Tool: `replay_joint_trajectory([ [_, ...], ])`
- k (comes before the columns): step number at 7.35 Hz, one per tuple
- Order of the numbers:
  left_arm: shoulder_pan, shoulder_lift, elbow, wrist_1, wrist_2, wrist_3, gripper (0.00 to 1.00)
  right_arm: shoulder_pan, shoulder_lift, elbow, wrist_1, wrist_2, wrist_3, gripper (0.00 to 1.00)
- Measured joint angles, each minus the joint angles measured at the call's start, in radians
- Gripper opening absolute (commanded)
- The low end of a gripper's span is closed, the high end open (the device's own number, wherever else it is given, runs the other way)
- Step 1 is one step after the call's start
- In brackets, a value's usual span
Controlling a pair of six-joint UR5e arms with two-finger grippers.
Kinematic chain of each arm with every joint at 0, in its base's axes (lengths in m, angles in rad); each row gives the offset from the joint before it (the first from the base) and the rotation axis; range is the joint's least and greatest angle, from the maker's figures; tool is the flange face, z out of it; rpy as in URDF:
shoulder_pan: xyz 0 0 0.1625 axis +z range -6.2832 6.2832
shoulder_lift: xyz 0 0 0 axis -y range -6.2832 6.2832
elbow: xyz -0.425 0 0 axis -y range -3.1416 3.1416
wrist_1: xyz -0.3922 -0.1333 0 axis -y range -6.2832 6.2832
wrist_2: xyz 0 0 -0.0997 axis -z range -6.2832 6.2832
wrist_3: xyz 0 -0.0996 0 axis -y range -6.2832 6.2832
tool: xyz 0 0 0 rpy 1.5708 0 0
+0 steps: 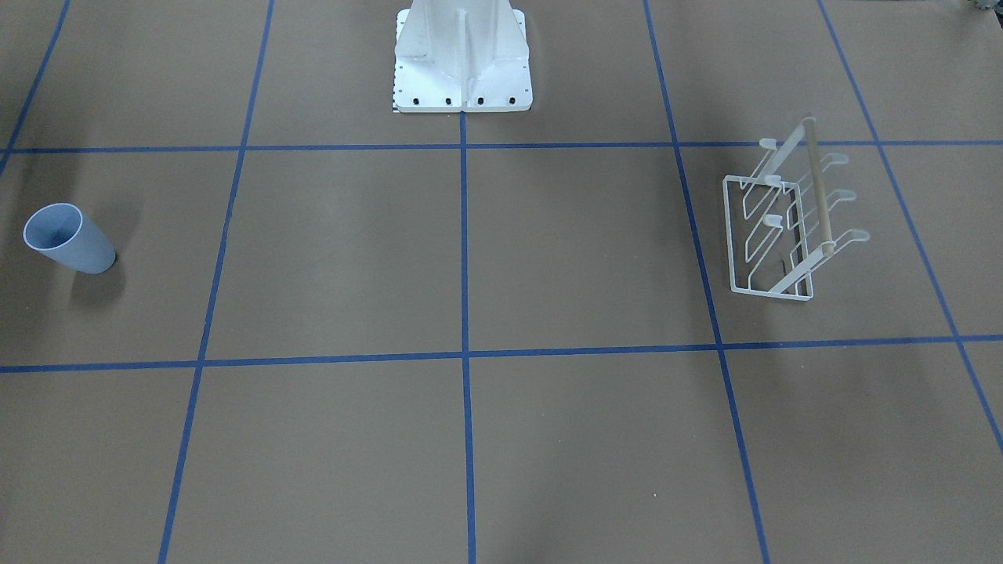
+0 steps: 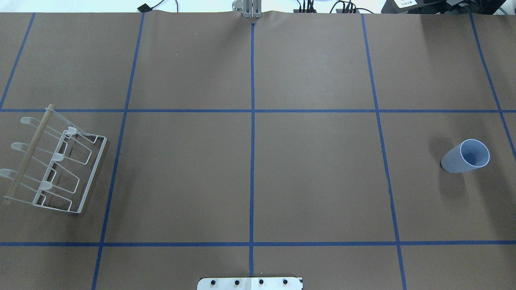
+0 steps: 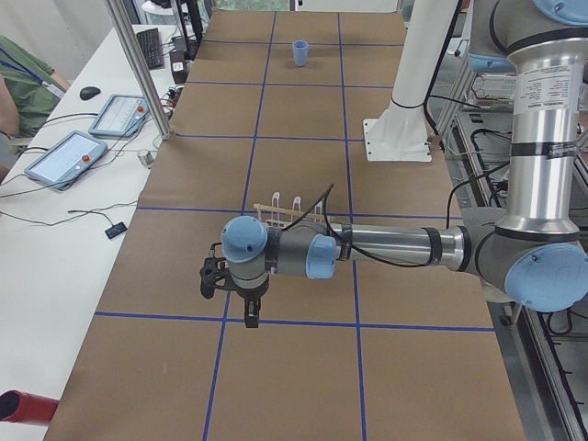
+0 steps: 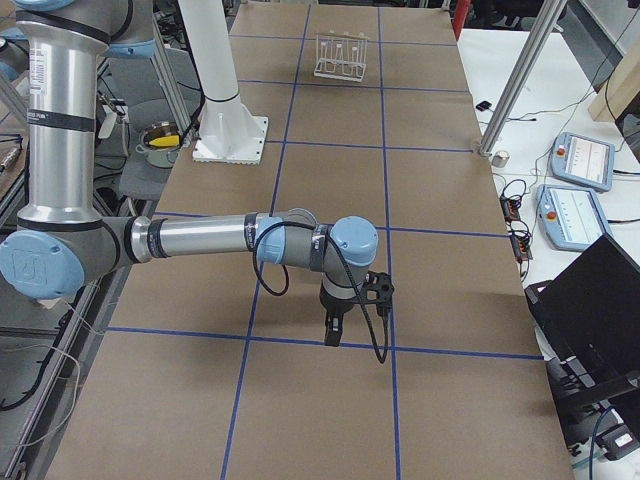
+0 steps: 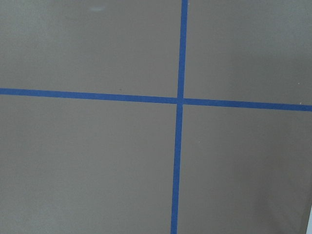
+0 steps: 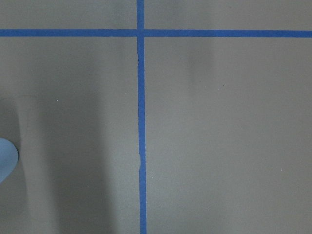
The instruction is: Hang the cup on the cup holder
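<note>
Exterior left shows you the left gripper [image 3: 252, 314] hanging fingers-down over a crossing of blue tape lines [image 5: 179, 100]. From this side view you cannot tell whether its jaws stand apart or together. Just beyond its wrist, partly hidden by the forearm, the white wire cup holder [image 2: 58, 156] with a pale wooden top bar stands on the brown table cover [image 2: 314, 173]. Far past that, toward the table's other end, the small light-blue plastic cup [image 2: 465, 157] stands upright, rim up, well apart from the holder. The right gripper [image 4: 332, 335] also points down over the cover, near a tape line. You cannot tell the state of its jaws either, and the holder sits at the table's far end from it.

You have one cup and one holder, which has six round-tipped prongs, three a side. Between the arms rises one white metal pedestal [image 1: 462, 63]. Two grey tablets [image 3: 64, 158] lie on the white bench off to the side of the left gripper.
</note>
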Motion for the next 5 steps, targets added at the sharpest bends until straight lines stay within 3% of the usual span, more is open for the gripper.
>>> replay_joint_trajectory([
  [5, 0.0, 0.009, -0.002, 0.001, 0.013, 0.0, 0.99, 0.0, 0.011, 0.006, 0.003, 0.0, 0.0, 1.0],
])
